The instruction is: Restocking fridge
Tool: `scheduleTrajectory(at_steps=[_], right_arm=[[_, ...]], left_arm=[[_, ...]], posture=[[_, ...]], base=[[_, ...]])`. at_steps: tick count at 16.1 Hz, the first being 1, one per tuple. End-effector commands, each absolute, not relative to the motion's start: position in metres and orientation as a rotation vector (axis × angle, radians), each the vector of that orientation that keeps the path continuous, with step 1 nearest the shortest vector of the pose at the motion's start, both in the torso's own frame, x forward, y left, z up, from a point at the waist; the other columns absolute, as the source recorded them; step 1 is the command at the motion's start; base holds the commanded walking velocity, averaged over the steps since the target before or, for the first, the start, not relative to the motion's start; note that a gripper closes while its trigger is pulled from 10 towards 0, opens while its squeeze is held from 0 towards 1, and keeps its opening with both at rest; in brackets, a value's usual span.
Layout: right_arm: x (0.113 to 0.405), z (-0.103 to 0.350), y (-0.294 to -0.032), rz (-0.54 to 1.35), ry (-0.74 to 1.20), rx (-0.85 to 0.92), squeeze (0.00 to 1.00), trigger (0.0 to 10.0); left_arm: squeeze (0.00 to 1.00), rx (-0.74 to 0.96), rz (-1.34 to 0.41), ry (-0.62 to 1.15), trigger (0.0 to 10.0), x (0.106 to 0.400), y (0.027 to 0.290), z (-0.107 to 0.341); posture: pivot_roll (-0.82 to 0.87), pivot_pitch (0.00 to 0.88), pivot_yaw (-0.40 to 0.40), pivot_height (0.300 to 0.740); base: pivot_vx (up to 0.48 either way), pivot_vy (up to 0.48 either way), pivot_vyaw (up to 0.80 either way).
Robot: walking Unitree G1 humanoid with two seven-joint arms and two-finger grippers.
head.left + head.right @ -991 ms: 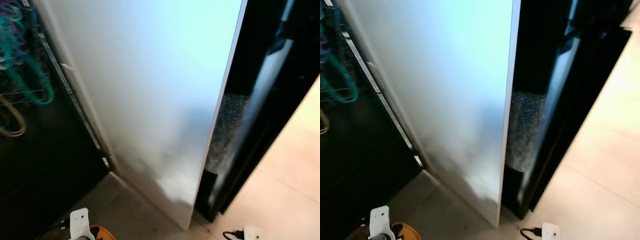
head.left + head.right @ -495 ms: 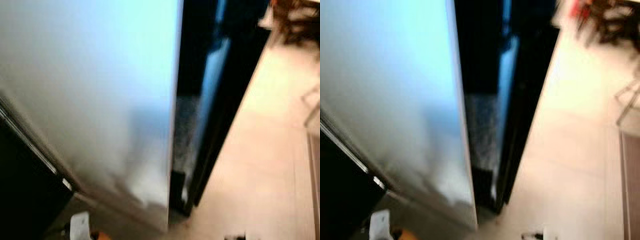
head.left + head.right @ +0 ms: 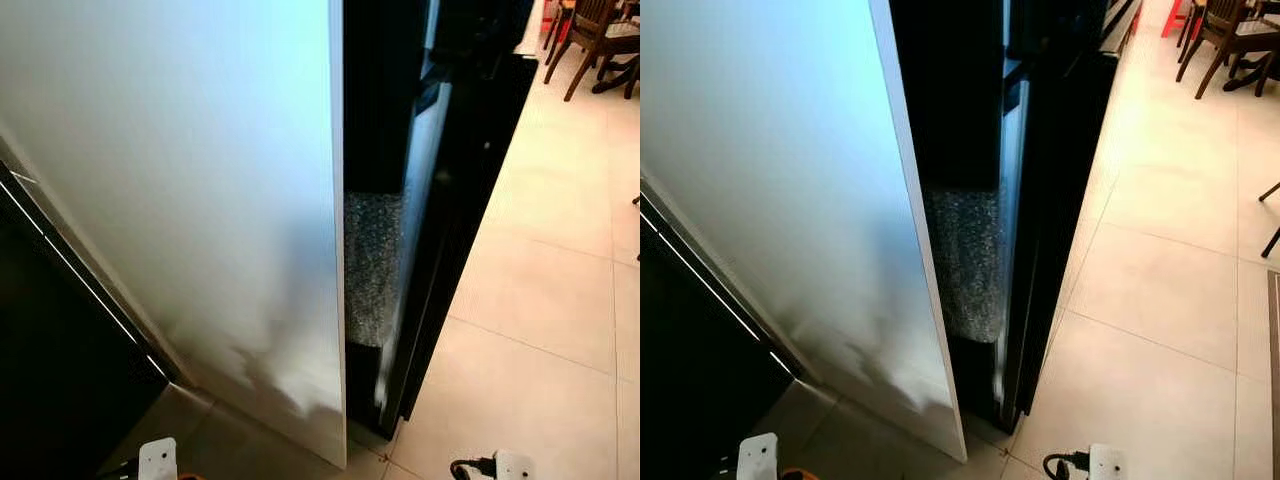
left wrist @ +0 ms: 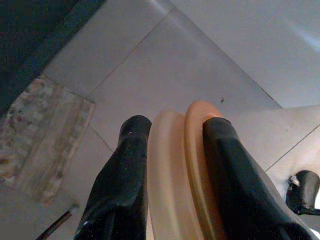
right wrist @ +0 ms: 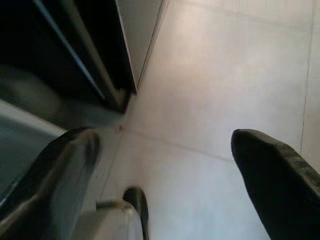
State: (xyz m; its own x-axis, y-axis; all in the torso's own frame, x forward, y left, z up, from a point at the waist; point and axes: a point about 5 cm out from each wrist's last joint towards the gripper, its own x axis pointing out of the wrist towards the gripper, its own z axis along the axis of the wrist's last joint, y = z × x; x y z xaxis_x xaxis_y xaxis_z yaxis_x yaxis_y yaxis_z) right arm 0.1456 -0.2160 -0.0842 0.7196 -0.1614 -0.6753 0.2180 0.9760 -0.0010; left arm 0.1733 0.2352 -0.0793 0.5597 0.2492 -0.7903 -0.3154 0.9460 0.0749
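Observation:
My left gripper (image 4: 175, 126) is shut on a round peach-orange disc-like thing (image 4: 172, 175), clamped edge-on between both black fingers, low over grey floor tiles. In the right wrist view my right gripper (image 5: 165, 145) is open, fingers wide apart with only floor tile between them. Ahead in the eye views a tall white door panel (image 3: 200, 200) stands at a slant, its broad face showing. Right of it is the black fridge body (image 3: 470, 180), and in the gap between them a patch of bubble wrap (image 3: 370, 265) shows. White wrist brackets of my arms (image 3: 158, 460) (image 3: 508, 466) peek in at the bottom.
A dark opening with a metal rail (image 3: 70, 270) lies left of the white panel. Beige floor tiles (image 3: 1160, 300) stretch to the right. Wooden chairs (image 3: 600, 40) stand far back right. A worn mat (image 4: 40, 135) lies on the floor near the left gripper.
The camera has swung to the right: the teal cords and wire shelf at the left have left the picture, and the open floor and chairs have come in. The blur has cleared.

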Motion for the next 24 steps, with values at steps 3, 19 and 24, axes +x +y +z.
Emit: scheduleTrajectory(at_steps=[3, 19, 24], right_arm=[[0.219, -0.043, -0.215, -0.128, 0.492, 0.066, 0.00, 10.0], [0.281, 0.026, -0.184, 0.247, 0.196, 0.062, 1.00, 10.0], [0.293, 0.041, -0.184, 0.254, 0.149, 0.055, 1.00, 10.0]], left_arm=[[0.00, -0.056, 0.333, 0.914, 10.0, 0.173, 0.238, -0.079], [0.00, -0.038, 0.308, 0.916, 10.0, 0.176, 0.234, -0.078], [0.00, -0.039, 0.306, 0.916, 10.0, 0.177, 0.232, -0.078]], posture=[[-0.17, 0.025, 0.070, 0.740], [-0.17, 0.033, 0.067, 0.740], [-0.17, 0.031, 0.064, 0.740]], base=[[0.000, 0.000, 0.00], [0.000, 0.000, 0.00], [0.000, 0.000, 0.00]])
